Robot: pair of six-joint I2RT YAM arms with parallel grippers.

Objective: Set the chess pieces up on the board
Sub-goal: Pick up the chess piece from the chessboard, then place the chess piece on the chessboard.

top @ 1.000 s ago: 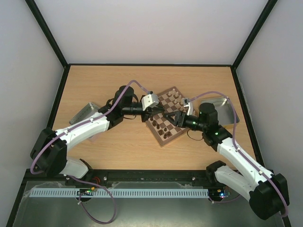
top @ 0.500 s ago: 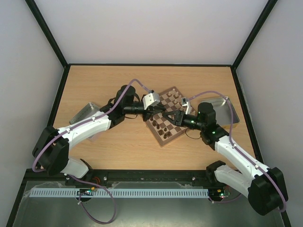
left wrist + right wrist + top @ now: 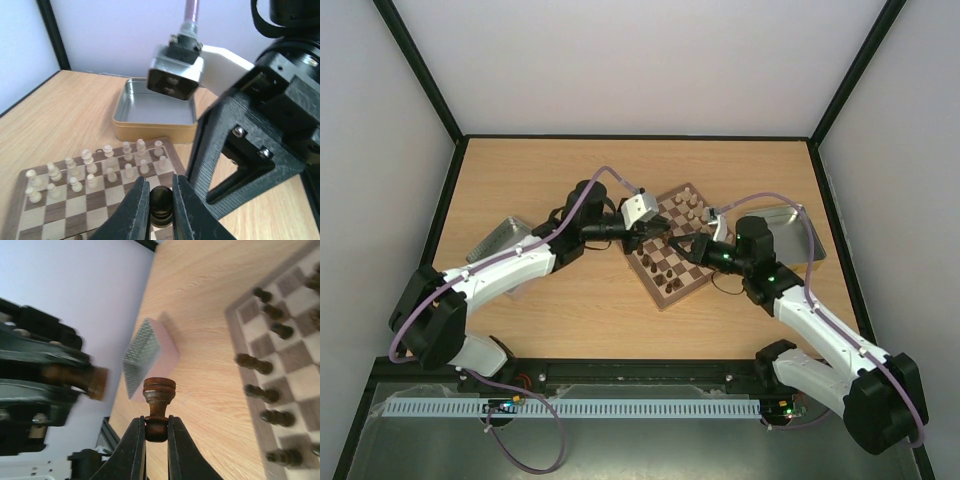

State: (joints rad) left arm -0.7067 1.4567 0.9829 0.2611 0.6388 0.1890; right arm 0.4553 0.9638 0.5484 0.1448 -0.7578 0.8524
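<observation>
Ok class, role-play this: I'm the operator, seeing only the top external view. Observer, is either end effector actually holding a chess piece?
Observer: Yes, the left end effector is shut on a dark piece.
Operator: And the right?
Observer: The right end effector pinches a brown piece, its wider end sticking out beyond the grip.
Operator: Are the cream ones placed?
Observer: Two rows of cream pieces stand on the board, on the side nearest the gold tin.

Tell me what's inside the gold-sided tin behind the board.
Only bare grey floor shows inside the tin; nothing lies on it. Its near wall hides the front strip, and the right wrist camera overlaps its far rim.
</observation>
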